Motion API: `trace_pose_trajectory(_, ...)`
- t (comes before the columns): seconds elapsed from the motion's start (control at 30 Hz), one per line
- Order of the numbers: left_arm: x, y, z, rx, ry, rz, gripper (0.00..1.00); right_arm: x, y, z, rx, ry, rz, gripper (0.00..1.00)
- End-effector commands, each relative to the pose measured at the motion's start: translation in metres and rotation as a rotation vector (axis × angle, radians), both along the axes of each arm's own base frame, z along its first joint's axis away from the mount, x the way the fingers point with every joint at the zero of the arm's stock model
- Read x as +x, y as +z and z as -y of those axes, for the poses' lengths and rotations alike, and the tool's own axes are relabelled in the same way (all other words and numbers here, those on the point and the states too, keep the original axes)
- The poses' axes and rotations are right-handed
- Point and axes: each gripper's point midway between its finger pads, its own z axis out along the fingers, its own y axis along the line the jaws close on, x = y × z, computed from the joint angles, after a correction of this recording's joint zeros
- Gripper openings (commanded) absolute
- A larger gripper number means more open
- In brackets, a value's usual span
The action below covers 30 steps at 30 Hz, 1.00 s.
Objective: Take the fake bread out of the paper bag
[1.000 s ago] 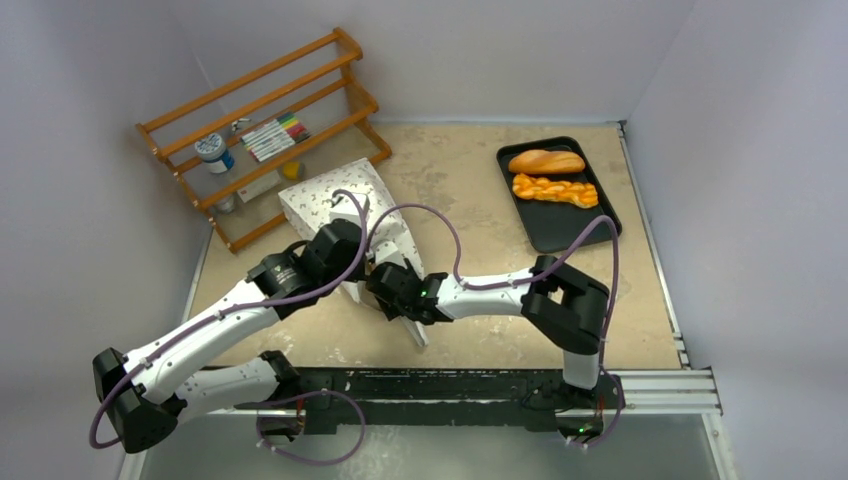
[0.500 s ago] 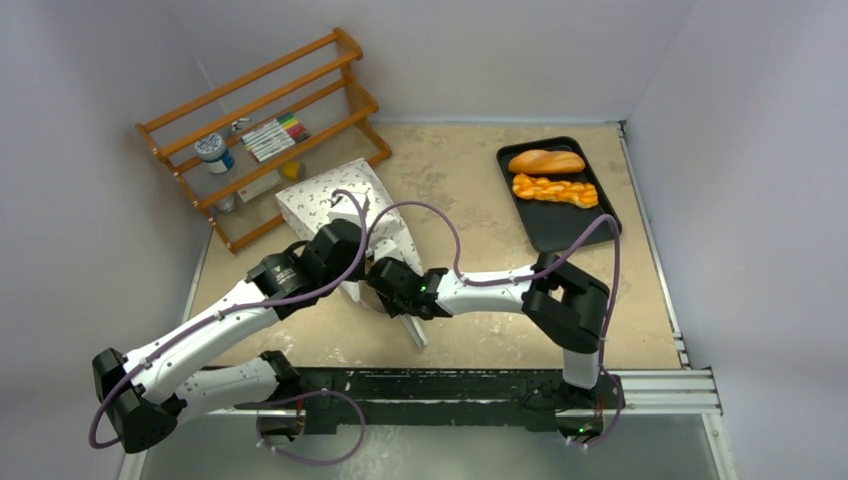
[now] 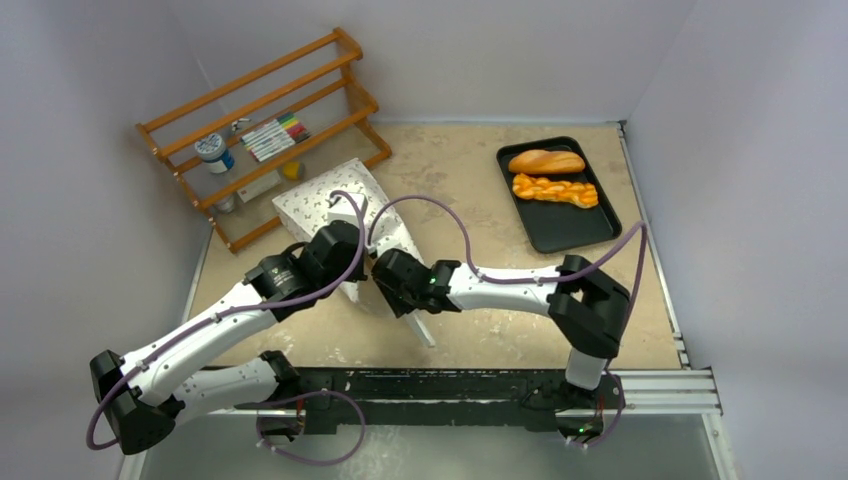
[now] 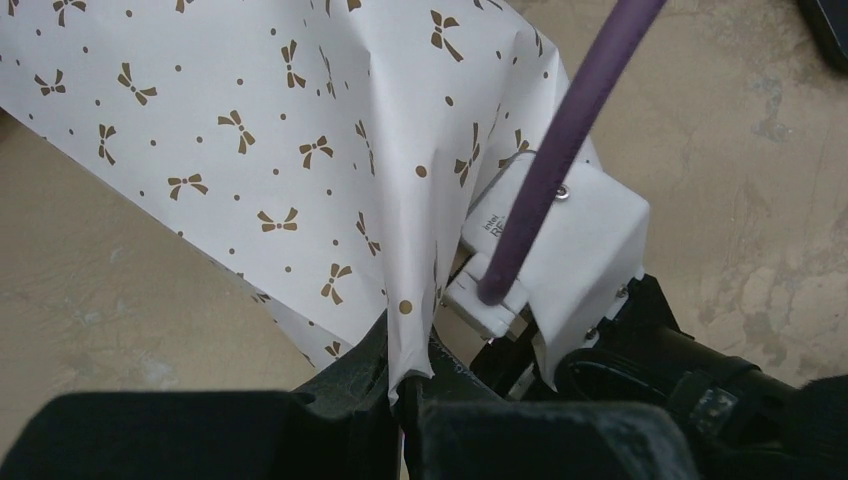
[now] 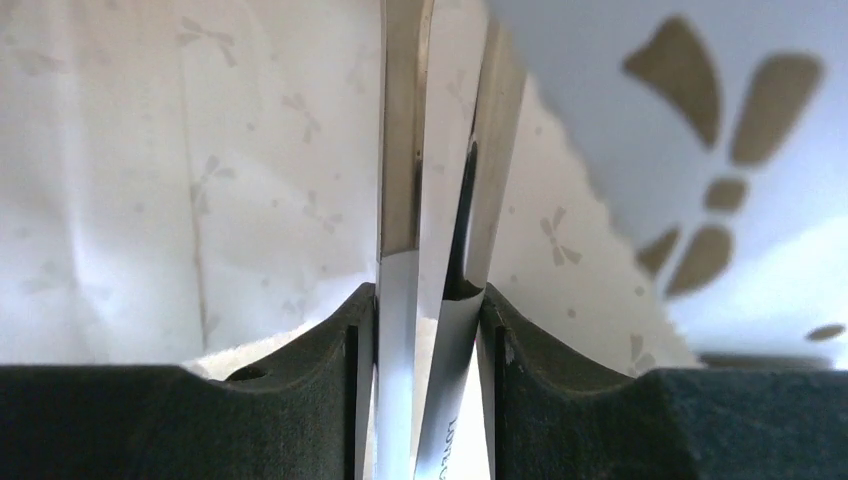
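Observation:
The paper bag (image 3: 325, 200), off-white with small brown bow marks, lies on the table left of centre. My left gripper (image 3: 352, 278) is shut on a pinched fold of the bag's edge (image 4: 410, 330), holding its mouth up. My right gripper (image 3: 388, 285) is at the bag's mouth and shut on silver metal tongs (image 5: 400, 330); their handle end (image 3: 425, 328) sticks out behind it. The two tong arms reach into the bag (image 5: 150, 200). A golden loaf (image 3: 545, 161) and a braided bread (image 3: 555, 190) lie on the tray. Any bread inside the bag is hidden.
The black tray (image 3: 572, 228) sits at the far right. A wooden rack (image 3: 262, 92) with markers and a jar stands at the far left, just behind the bag. My right wrist's white camera housing (image 4: 575, 240) and purple cable (image 4: 560, 140) are close to the left gripper.
My right gripper has squeezed the tongs narrower and moved slightly up and right at the bag's mouth, its elbow swinging right. The bag shifted a little left. The left gripper stays clamped.

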Motion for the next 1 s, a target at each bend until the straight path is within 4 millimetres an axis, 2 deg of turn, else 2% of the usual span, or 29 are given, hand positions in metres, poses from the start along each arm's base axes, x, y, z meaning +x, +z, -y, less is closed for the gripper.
trace_pose_trajectory(0.0,0.005,0.025,0.001,-0.049,0.029,0.058,0.0,-0.002,0.051,-0.013,0.119,0.028,0.014,0.0)
trace_pose_trajectory(0.33,0.007,0.029,0.003,-0.052,0.032,0.061,0.0,-0.003,0.064,-0.013,0.149,0.034,0.007,0.0)
trace_pose_trajectory(0.47,0.007,0.028,0.0,-0.04,0.037,0.059,0.0,-0.005,0.075,-0.013,0.177,0.035,0.01,0.0)
trace_pose_trajectory(0.73,0.009,0.026,0.001,-0.036,0.043,0.063,0.0,-0.007,0.109,0.006,0.244,-0.029,0.045,0.0)
trace_pose_trajectory(0.9,0.011,0.027,0.001,-0.037,0.05,0.068,0.0,-0.006,0.118,0.015,0.262,-0.057,0.065,0.0)
trace_pose_trajectory(0.97,0.011,0.028,0.002,-0.04,0.048,0.069,0.0,-0.007,0.114,0.014,0.263,-0.06,0.054,0.0)
